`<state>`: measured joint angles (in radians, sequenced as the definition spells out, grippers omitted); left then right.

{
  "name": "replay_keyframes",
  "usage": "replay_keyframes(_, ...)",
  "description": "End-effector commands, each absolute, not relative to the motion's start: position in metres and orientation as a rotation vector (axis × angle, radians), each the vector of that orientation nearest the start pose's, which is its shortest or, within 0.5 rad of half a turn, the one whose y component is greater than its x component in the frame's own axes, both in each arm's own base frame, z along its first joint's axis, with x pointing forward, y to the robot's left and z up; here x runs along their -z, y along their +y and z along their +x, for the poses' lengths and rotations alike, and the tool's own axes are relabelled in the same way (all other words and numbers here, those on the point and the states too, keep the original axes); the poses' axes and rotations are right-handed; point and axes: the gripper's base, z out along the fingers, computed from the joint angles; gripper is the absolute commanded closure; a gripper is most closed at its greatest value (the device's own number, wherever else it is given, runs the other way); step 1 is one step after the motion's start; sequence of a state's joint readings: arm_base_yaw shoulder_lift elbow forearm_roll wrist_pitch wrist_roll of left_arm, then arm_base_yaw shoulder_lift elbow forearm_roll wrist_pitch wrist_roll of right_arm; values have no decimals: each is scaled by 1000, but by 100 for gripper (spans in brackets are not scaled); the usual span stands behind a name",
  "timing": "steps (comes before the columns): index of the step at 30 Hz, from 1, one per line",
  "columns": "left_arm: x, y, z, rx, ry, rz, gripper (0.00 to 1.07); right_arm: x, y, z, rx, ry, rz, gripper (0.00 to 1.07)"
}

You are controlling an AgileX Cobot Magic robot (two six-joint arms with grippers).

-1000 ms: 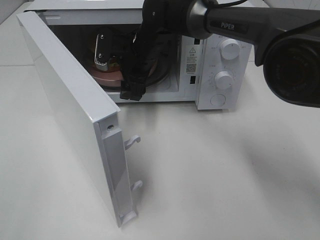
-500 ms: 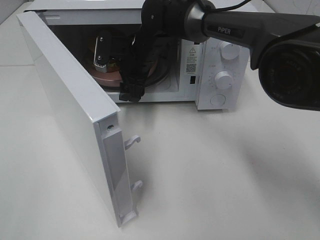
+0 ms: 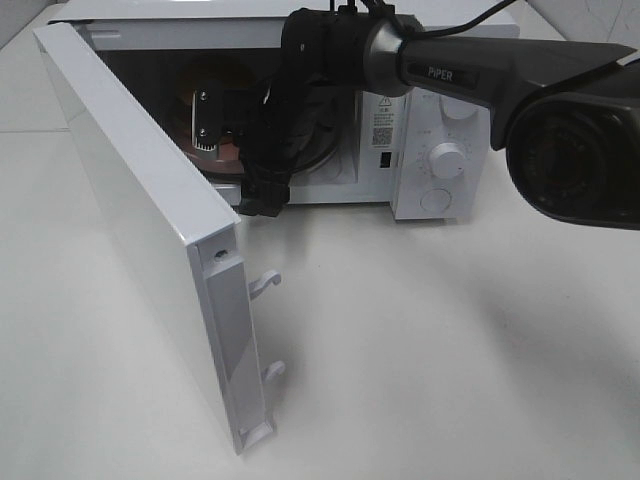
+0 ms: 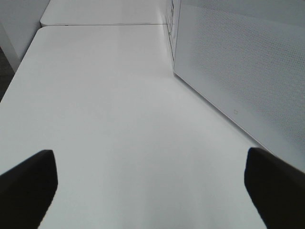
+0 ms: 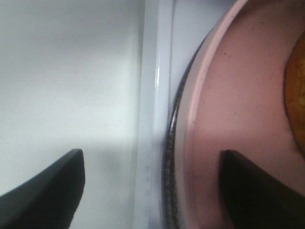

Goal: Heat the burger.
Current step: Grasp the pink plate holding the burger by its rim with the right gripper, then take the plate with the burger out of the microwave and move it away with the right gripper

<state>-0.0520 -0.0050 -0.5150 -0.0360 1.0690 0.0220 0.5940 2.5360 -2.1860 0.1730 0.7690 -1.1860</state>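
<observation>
The burger (image 5: 298, 109) shows only as an orange-brown edge in the right wrist view, resting on a pink plate (image 5: 228, 119) inside the open microwave (image 3: 440, 160). My right gripper (image 5: 152, 191) is open, its fingers spread wide above the plate's rim and the oven's front sill, holding nothing. In the exterior high view the right arm reaches into the cavity, and one metal finger (image 3: 205, 122) shows there; the burger is hidden behind the arm. In the left wrist view my left gripper (image 4: 152, 191) stands open over bare table beside the microwave door.
The microwave door (image 3: 140, 200) swings far out to the front left, its latch hooks (image 3: 265, 285) sticking out. A glass turntable (image 5: 170, 157) lies under the plate. Two knobs (image 3: 447, 160) sit on the control panel at the right. White tabletop (image 3: 450, 350) surrounds the oven.
The right arm has moved down a little; its finger and cable sit lower in the exterior view, and less of the pink plate shows. The jaws stay spread.
</observation>
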Motion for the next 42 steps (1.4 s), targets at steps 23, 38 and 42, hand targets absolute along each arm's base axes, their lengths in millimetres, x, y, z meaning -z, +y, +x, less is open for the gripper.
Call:
replay_keyframes(23,-281,-2,-11,61,2016,73,6,-119,310,435,-92,1900,-2006,107)
replay_keyframes(38,-281,-2,-11,61,2016,73,6,-141,304,427,-97,1923,-2037,107)
replay_keyframes(42,-281,-2,-11,61,2016,73,6,-146,300,422,-86,1918,-2032,107)
